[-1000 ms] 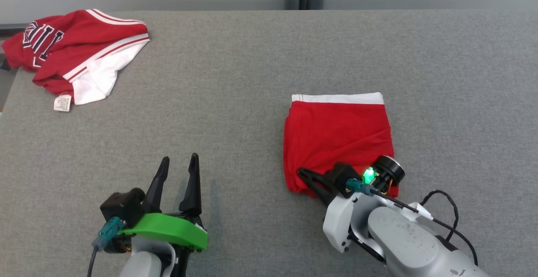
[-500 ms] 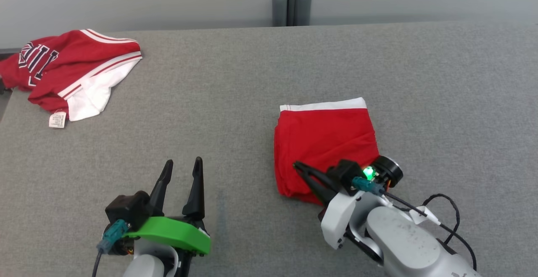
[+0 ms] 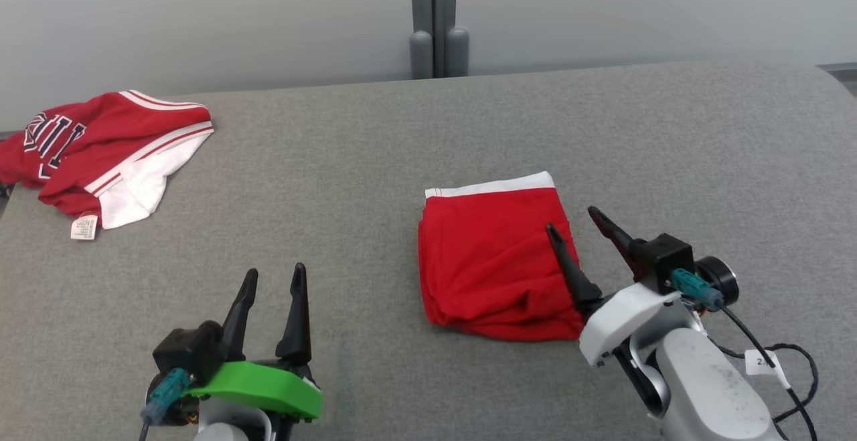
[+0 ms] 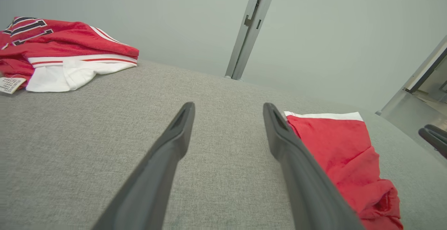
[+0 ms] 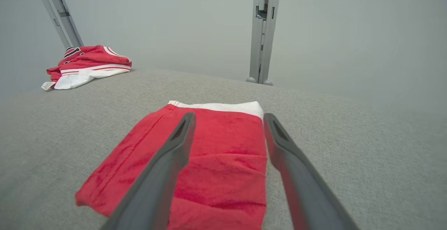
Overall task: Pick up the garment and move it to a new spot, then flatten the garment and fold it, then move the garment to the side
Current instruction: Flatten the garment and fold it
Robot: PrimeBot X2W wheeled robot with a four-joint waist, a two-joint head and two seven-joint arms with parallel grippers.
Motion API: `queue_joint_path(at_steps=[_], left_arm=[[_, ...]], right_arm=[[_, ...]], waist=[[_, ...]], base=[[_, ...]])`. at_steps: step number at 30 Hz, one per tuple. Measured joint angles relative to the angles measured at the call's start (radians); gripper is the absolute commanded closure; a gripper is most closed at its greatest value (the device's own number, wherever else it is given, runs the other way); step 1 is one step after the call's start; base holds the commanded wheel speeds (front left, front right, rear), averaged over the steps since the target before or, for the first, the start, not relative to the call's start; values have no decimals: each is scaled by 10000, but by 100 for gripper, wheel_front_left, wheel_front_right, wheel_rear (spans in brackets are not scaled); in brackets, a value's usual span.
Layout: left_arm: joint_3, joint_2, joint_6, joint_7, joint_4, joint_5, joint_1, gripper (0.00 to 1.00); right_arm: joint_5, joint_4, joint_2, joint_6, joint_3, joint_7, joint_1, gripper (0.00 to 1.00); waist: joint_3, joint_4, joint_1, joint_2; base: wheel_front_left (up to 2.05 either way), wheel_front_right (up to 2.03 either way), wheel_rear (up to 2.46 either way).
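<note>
folded garment point(image 3: 492, 257): red, white band point(image 3: 492, 185) on its far edge; lies flat on the grey table point(image 3: 375, 160), just right of frame centre in the head view; near edge rumpled.
right gripper point(image 3: 571, 220): fingers wide apart, holding nothing, at the garment's right edge; one finger over the red cloth, the other over bare table.
left gripper point(image 3: 275, 270): wide too, empty, lower left, well apart from the garment.
open room: bare table between the grippers, right of the garment, and behind it.
jersey point(image 3: 100, 143): red and white, crumpled, upper left, at the table's left edge.
post point(image 3: 435, 19): top centre, beyond the far edge.
</note>
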Motion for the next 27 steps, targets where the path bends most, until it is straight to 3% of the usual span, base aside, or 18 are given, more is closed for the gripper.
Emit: queue_joint_path(at_steps=[10, 27], left_arm=[[608, -10, 79, 0, -326, 92, 814, 0], [794, -12, 169, 0, -533, 134, 1277, 0]], right_arm=[[-61, -1229, 75, 0, -1714, 0, 1537, 0], [433, -1528, 75, 0, -2238, 0, 2213, 0]], waist=[[-291, -194, 0, 0], [-346, -183, 0, 0]], base=[[0, 0, 0], [0, 0, 0]])
